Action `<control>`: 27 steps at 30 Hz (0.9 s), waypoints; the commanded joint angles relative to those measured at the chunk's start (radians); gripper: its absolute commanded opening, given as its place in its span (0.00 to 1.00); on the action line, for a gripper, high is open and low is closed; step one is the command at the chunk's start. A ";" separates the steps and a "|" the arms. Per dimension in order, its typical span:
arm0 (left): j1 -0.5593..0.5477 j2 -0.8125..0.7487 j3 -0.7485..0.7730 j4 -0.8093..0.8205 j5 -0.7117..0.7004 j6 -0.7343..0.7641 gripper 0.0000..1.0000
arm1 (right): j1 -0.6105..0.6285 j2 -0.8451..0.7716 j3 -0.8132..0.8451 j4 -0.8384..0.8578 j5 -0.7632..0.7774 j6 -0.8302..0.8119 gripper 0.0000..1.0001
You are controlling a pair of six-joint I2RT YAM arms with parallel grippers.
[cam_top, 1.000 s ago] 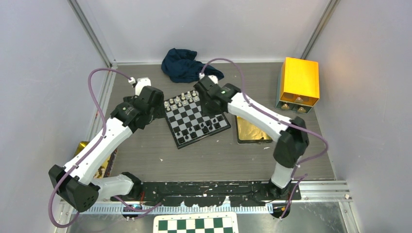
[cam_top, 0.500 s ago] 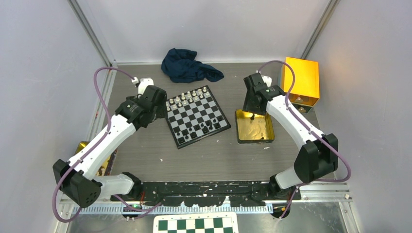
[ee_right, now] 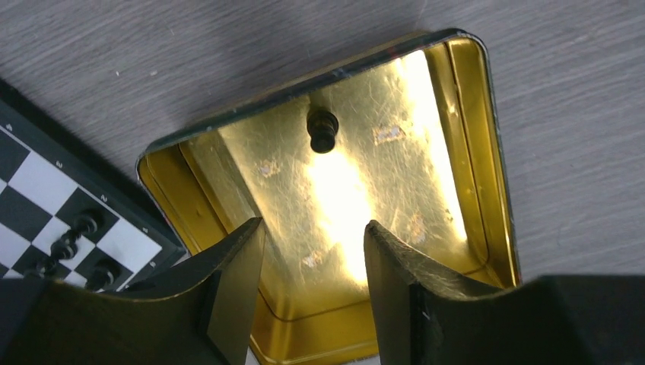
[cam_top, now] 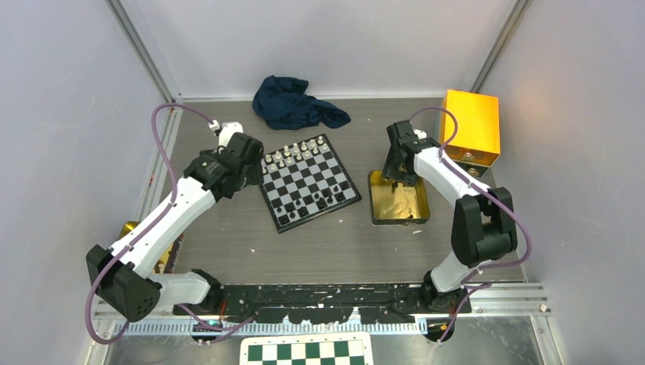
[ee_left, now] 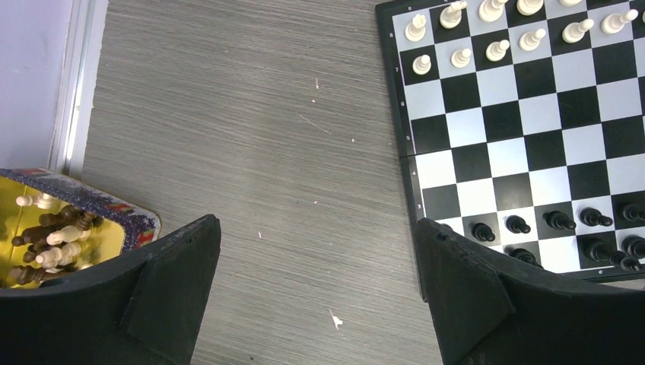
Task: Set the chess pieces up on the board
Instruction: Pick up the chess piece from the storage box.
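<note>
Right claw (ee_right: 312,228) spread, empty, poised over gold tin (ee_right: 475,114), likely to fetch lone black piece (ee_right: 323,131), upper middle of wrist view. Left claw (ee_left: 316,228) spread, idle beside board (cam_top: 308,182), frame centre.

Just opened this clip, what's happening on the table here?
Two robot arms are setting up a small black-and-silver chessboard. Silvery-white pieces stand on its far rows, black pieces on the near ones. The right gripper hangs open over a shallow gold tin holding a single black piece. The left gripper hovers open over the table beside the board.
</note>
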 commanded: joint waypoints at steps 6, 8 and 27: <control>-0.004 0.018 0.058 0.045 -0.028 0.017 1.00 | -0.045 0.101 0.013 0.139 -0.021 -0.015 0.56; -0.004 0.021 0.060 0.045 -0.028 0.019 1.00 | -0.054 0.119 0.018 0.149 -0.024 -0.017 0.56; -0.004 0.055 0.076 0.051 -0.026 0.036 1.00 | -0.073 0.173 0.032 0.181 -0.024 -0.026 0.40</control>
